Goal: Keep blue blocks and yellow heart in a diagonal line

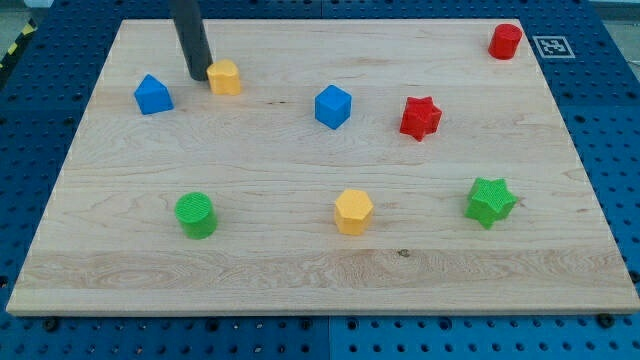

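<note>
My tip [198,76] rests on the board at the view's upper left, touching the left side of the yellow heart [225,76]. A blue block with a peaked top [153,95] lies just left of and slightly below the tip. A blue cube [333,106] sits right of the heart, near the middle of the board's upper half. The rod rises out of the view's top edge.
A red star [420,118] lies right of the blue cube. A red cylinder [506,41] is at the top right corner. A green cylinder [196,215], a yellow hexagon [353,211] and a green star [490,202] line the lower half of the wooden board [110,290].
</note>
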